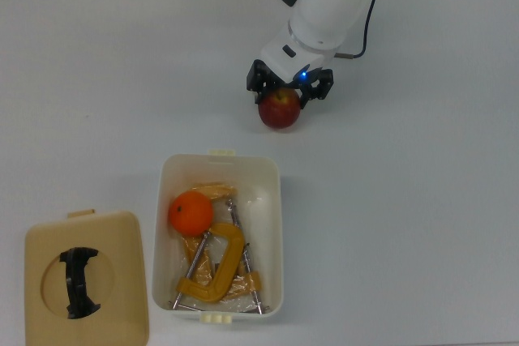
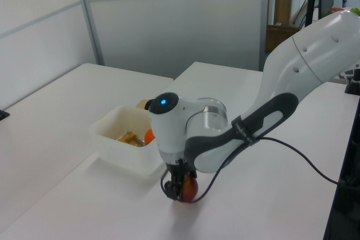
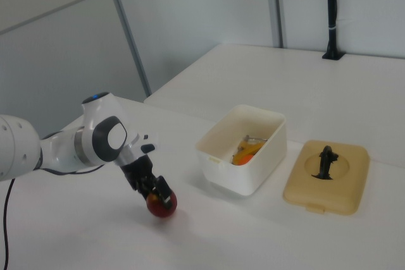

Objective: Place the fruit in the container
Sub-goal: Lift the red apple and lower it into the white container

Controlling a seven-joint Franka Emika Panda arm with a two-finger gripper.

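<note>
Grasping step, judged in hand: apple pick-up.

Item 1, lid (image 1: 87,277): tan, square, black handle; flat on the tabletop (image 1: 422,224), well apart from the gripper, toward the top view's lower left. Not part of the task.

Item 2, container (image 1: 274,200): cream tub, open, near the gripper, below it in the top view. Holds the orange (image 1: 190,213) already, plus a yellow clamp (image 1: 219,269) filling the end farther from the gripper.

Item 3, apple (image 1: 280,108): dark red, just lifted off the tabletop outside the tub, directly under the gripper.

Item 4, gripper (image 1: 289,91): lowered over the apple, its black fingers (image 1: 258,85) standing either side of the fruit's upper half, close against it. They already press on it; the apple is just lifted.

Handling note: a round, smooth fruit is likely to roll or squirt out if pinched high. Advised: confirm hold, lift straight up above the tub rim, carry toward the end beside the orange, away from the clamp, and release low.
</note>
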